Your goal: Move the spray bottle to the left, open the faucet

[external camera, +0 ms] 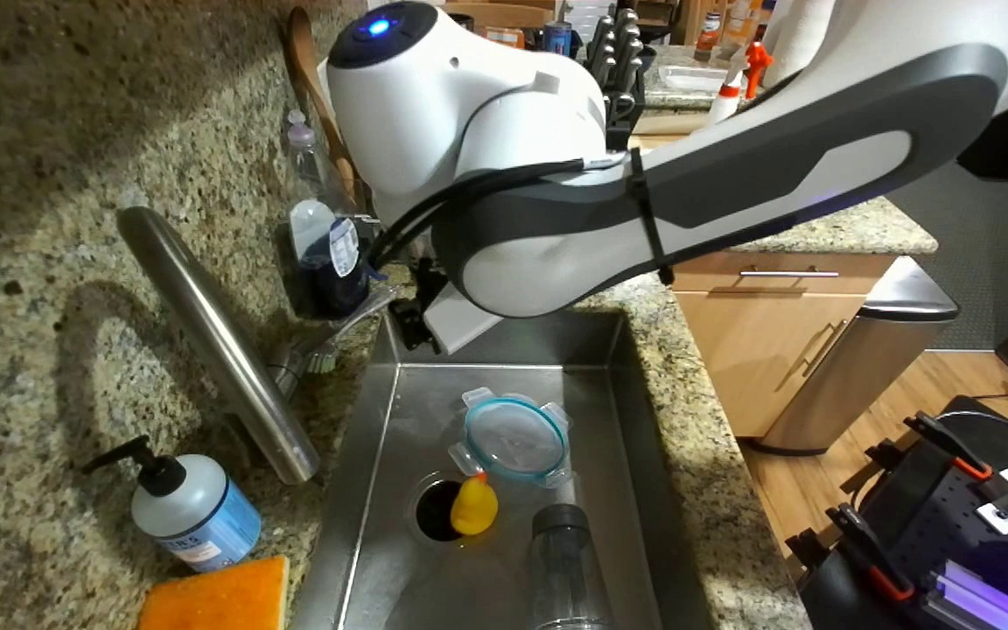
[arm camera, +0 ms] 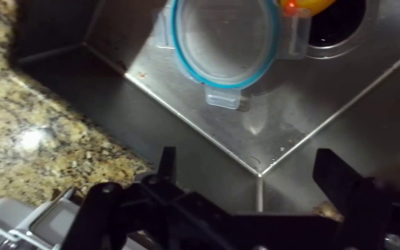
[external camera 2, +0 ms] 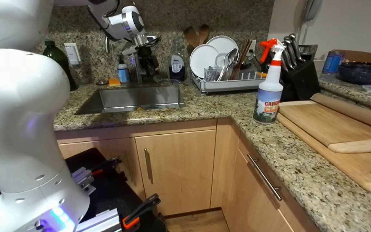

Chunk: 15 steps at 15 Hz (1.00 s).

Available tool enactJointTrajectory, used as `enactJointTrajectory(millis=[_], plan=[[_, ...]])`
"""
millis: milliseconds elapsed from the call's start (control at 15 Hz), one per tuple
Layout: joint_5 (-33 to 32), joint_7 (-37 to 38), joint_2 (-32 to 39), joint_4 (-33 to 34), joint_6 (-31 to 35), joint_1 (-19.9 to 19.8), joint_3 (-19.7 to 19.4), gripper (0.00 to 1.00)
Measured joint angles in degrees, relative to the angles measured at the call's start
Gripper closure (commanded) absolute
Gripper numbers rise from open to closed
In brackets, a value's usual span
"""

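The white spray bottle (external camera 2: 269, 93) with red-orange trigger head stands upright on the right counter beside the cutting boards. It also shows in an exterior view (external camera: 725, 103), partly hidden behind the arm. The brushed-steel faucet (external camera: 220, 346) arches over the sink's edge by the backsplash; in an exterior view only its spout end (external camera 2: 107, 44) shows clearly, the rest mostly behind the wrist. My gripper (arm camera: 247, 154) is open with nothing between its fingers, above a sink corner. It hangs apart from the faucet spout, beside the dish soap, in an exterior view (external camera 2: 147, 66).
The sink (external camera: 587, 398) holds a round lid (external camera: 517, 437), a yellow duck (external camera: 474, 507) and a clear bottle (external camera: 567, 569). A pump bottle (external camera: 198, 516) and orange sponge (external camera: 215, 599) stand near the faucet. A dish rack (external camera 2: 233, 84) and knife block (external camera 2: 303, 77) stand right of the sink.
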Motion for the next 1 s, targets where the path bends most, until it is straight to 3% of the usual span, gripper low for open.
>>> enactJointTrajectory(millis=[200, 333, 533, 867, 1000], plan=[[-5.52, -4.53, 1.18, 3.74, -7.71, 0.04, -0.04, 0.0], [-9.88, -7.88, 2.67, 6.11, -8.74, 0.31, -0.05, 0.0], [-14.36, -8.74, 5.84, 8.92, -0.95, 0.78, -0.09, 0.0], [-12.27, -8.58, 10.58, 12.2, 17.11, -0.28, 1.62, 0.0], [-12.25, -8.6, 10.74, 12.22, 17.37, -0.46, 1.68, 0.0]])
